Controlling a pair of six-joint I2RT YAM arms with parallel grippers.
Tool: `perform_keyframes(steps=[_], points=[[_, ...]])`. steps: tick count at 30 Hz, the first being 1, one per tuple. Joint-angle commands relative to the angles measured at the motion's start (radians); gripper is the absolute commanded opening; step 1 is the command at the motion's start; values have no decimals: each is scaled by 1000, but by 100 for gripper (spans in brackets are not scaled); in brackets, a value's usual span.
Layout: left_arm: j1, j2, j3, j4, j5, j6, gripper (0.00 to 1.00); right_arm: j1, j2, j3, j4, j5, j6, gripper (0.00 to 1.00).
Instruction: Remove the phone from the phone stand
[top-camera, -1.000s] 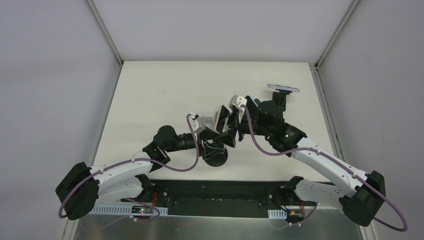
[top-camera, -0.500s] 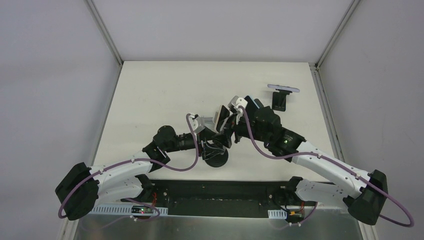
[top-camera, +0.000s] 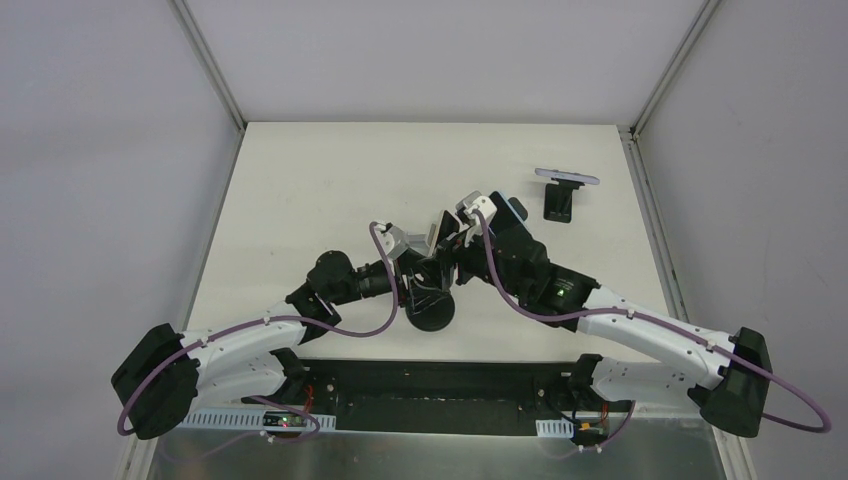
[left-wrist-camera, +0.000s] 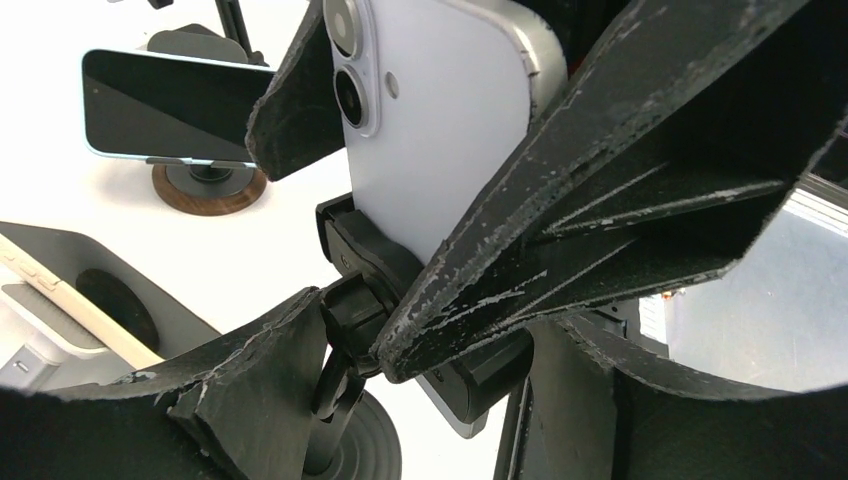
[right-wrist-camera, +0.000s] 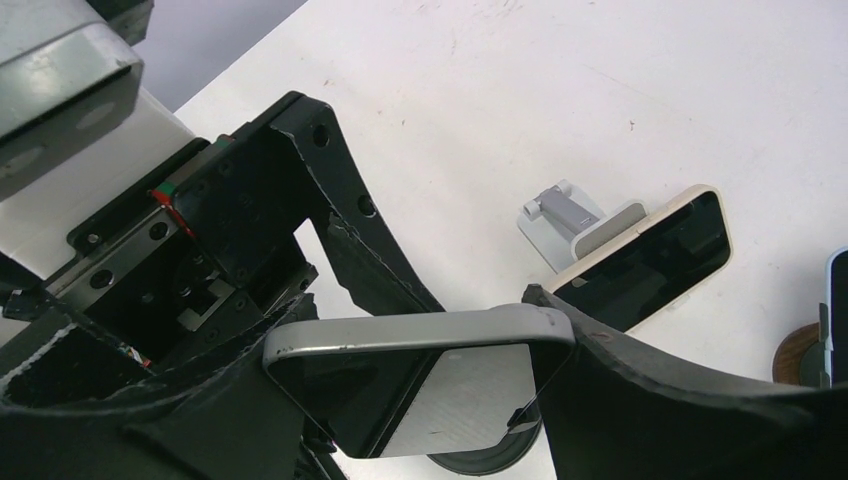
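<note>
**Right arm still at the phone stand (top-camera: 432, 312) at mid-table, leaving a second phone (top-camera: 567, 178) uncovered.**
From above, both arms are seen meeting over the stand. In the left wrist view, the left gripper (left-wrist-camera: 348, 325) is clamped on the stand's neck, under the phone (left-wrist-camera: 440, 130). In the right wrist view, the phone is pinched side to side by the right gripper (right-wrist-camera: 405, 335) but not yet out of its cradle. Lifting is judged next.

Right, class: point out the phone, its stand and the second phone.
phone (left-wrist-camera: 440, 130), left wrist view, its pale back.
stand (top-camera: 432, 316), top view, its round base.
second phone (left-wrist-camera: 165, 105), left wrist view, its dark screen.
</note>
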Motion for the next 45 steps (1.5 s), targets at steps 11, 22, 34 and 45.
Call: perform_keyframes(steps=[11,22,34,45], points=[[-12,5,55,99,3,-35,51,63,38,4,-61,204,77,0],[-13,34,73,99,155,-1,0,63,67,-52,-1,243,-144,0],[-12,24,81,99,293,33,0,-192,156,-104,137,-18,-287,0],[-10,-14,51,98,332,39,0,-327,98,-99,78,-204,-337,0]])
